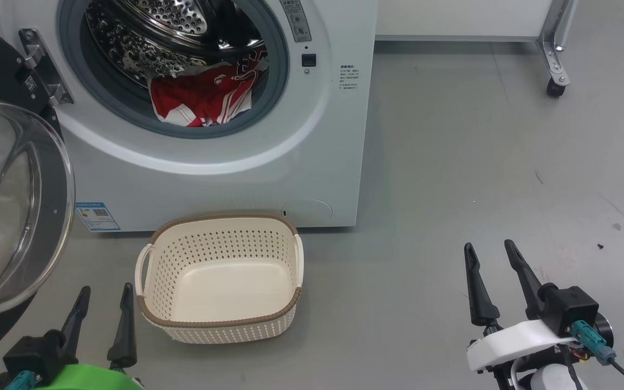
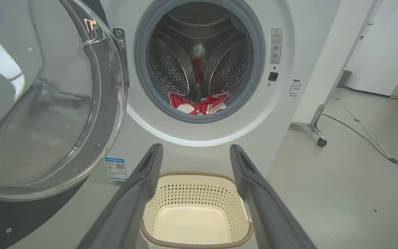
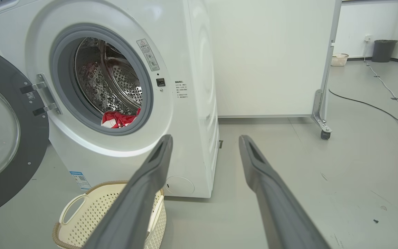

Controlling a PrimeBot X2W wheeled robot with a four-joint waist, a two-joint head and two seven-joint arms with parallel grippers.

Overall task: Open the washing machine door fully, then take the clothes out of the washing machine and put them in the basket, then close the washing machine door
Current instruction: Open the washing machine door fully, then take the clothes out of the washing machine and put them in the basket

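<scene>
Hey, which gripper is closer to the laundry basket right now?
Left. The left gripper is close beside the basket, at its left side; the right gripper is well off to its right, with floor between.

A lab-like test room: bare grey floor point(image 3: 358, 180), wheeled white partition point(image 3: 271, 58), loose cables point(image 3: 358, 101), freestanding washing machine point(image 3: 199, 103).

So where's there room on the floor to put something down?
The grey floor right of the basket and washer, out to the wheeled frame, is bare. The basket is empty too. Left is crowded: the open door sits close to the basket and left gripper.
</scene>
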